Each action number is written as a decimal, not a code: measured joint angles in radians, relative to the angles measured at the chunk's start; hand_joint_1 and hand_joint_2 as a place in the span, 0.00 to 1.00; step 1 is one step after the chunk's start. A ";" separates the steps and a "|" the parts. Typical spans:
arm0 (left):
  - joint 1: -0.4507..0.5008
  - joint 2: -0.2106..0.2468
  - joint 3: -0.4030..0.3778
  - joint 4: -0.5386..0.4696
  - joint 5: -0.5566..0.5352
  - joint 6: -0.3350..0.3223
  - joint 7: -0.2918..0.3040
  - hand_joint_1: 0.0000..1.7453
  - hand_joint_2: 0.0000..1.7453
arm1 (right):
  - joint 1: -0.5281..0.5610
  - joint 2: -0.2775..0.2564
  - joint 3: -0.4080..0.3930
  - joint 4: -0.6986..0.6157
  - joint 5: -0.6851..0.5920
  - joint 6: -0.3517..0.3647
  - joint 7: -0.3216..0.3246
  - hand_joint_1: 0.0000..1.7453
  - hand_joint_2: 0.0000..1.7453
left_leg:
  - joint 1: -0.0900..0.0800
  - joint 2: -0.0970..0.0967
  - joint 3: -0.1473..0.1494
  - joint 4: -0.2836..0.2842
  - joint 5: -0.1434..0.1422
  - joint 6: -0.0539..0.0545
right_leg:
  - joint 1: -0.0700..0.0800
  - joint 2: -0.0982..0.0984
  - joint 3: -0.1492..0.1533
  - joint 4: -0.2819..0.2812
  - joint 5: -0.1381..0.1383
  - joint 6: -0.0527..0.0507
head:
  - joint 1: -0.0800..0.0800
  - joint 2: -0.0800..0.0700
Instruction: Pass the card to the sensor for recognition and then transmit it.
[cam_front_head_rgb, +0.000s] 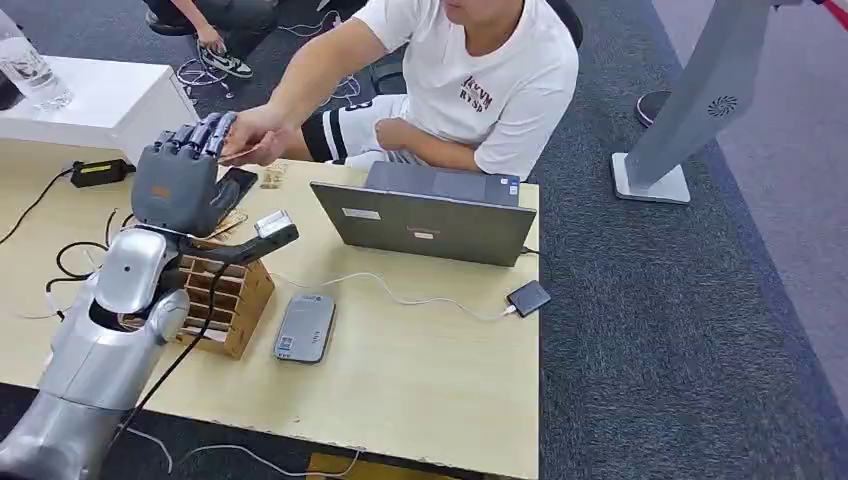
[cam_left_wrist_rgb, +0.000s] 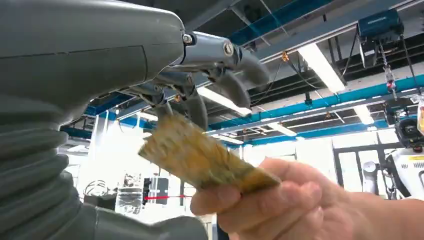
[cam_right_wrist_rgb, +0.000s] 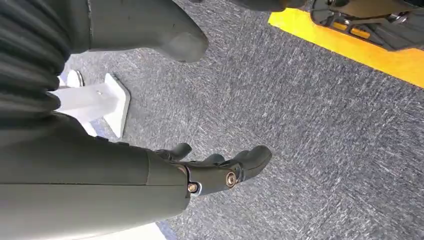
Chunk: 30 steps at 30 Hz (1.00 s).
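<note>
While my left hand (cam_front_head_rgb: 185, 170) was raised over the table (cam_front_head_rgb: 420, 370), its curled fingers (cam_left_wrist_rgb: 235, 75) touched the card (cam_left_wrist_rgb: 200, 157), pinched by a person's hand (cam_left_wrist_rgb: 280, 205) (whose grip held it); my right hand (cam_right_wrist_rgb: 210, 170) hung empty, fingers loosely apart.

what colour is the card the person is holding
Mottled golden-brown card, clearest in the left wrist view.

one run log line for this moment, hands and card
stage: handover | left hand: raised, fingers at card | card: gripped by person's hand | right hand: hanging over carpet, holds nothing
</note>
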<state>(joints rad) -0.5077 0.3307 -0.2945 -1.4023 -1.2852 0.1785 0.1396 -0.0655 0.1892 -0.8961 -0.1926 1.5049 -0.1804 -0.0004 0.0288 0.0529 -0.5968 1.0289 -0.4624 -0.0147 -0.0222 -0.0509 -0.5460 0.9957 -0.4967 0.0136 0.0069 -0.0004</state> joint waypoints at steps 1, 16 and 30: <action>0.000 0.000 0.000 0.000 0.000 0.000 0.000 0.00 1.00 | 0.000 0.000 0.000 0.000 0.000 0.000 0.000 0.00 1.00 | 0.000 0.000 0.000 0.000 0.000 0.000 | 0.000 0.000 0.000 0.000 0.000 0.000 | 0.000 0.000; 0.012 -0.006 0.000 0.007 0.008 0.008 0.003 0.00 1.00 | 0.000 0.000 0.000 0.000 -0.010 -0.001 0.000 0.00 1.00 | 0.000 0.000 0.000 0.000 0.000 0.000 | 0.000 0.000 0.000 0.000 0.000 0.000 | 0.000 0.000; 0.446 0.081 0.006 -0.216 -0.056 0.010 -0.027 0.00 1.00 | 0.014 0.005 -0.008 0.000 -0.069 -0.016 0.003 0.00 1.00 | 0.000 0.005 0.000 0.000 -0.004 -0.001 | 0.000 0.005 -0.001 0.000 -0.003 0.000 | 0.000 0.000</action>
<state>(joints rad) -0.0617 0.4113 -0.2884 -1.6187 -1.3412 0.1881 0.1129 -0.0515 0.1938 -0.9037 -0.1926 1.4355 -0.1968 0.0027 0.0288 0.0580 -0.5964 1.0284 -0.4664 -0.0155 -0.0222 -0.0456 -0.5471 0.9957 -0.4993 0.0139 0.0065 -0.0004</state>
